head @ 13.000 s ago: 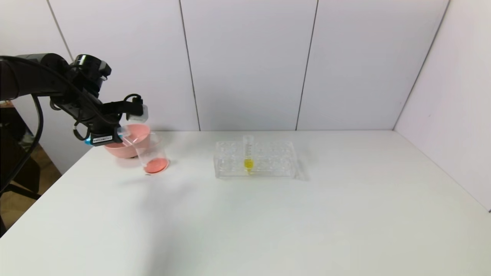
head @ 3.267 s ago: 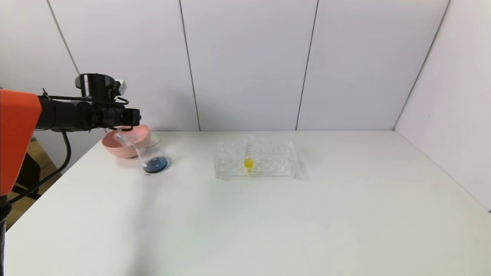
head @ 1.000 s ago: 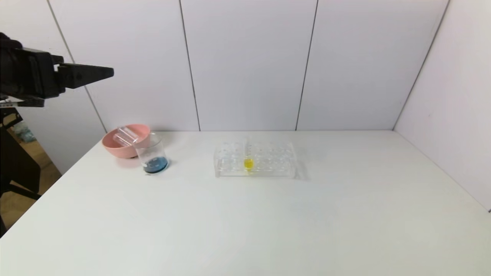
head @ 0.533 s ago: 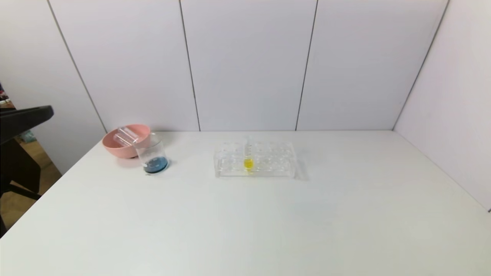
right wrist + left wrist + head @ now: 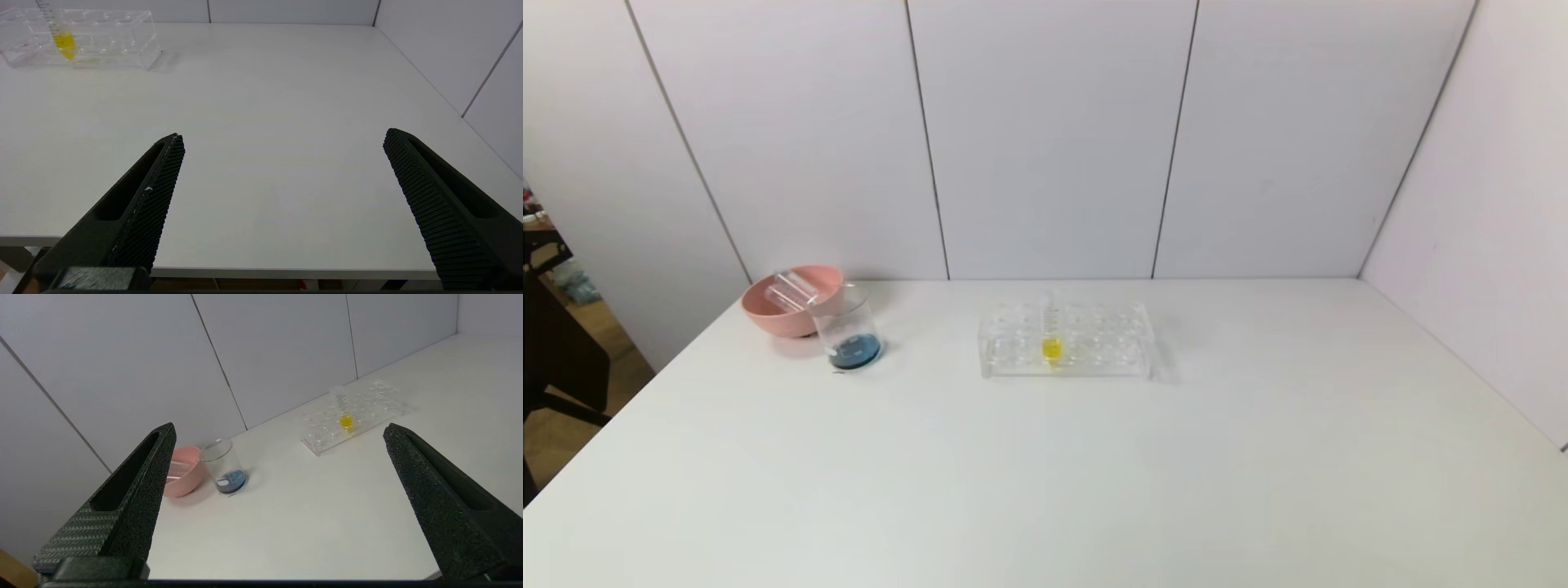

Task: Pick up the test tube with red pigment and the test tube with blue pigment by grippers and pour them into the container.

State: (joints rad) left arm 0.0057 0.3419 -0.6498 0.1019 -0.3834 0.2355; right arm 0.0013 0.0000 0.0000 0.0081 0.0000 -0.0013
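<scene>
Beaker (image 5: 847,336): dark blue liquid, touching pink bowl (image 5: 778,314).
Bowl: two empty tubes (image 5: 791,289).
Rack (image 5: 1065,341): one yellow tube (image 5: 1051,331).
Left gripper (image 5: 278,437): spread, empty.
Right gripper (image 5: 284,141): spread, empty.

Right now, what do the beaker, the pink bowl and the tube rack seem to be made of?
The beaker: clear, glossy, probably glass; the dark blue liquid shows through its wall. The pink bowl: opaque, smooth, likely plastic, though glazed ceramic is possible. The tube rack: transparent, flat-sided with sharp edges, so it looks like acrylic.
</scene>
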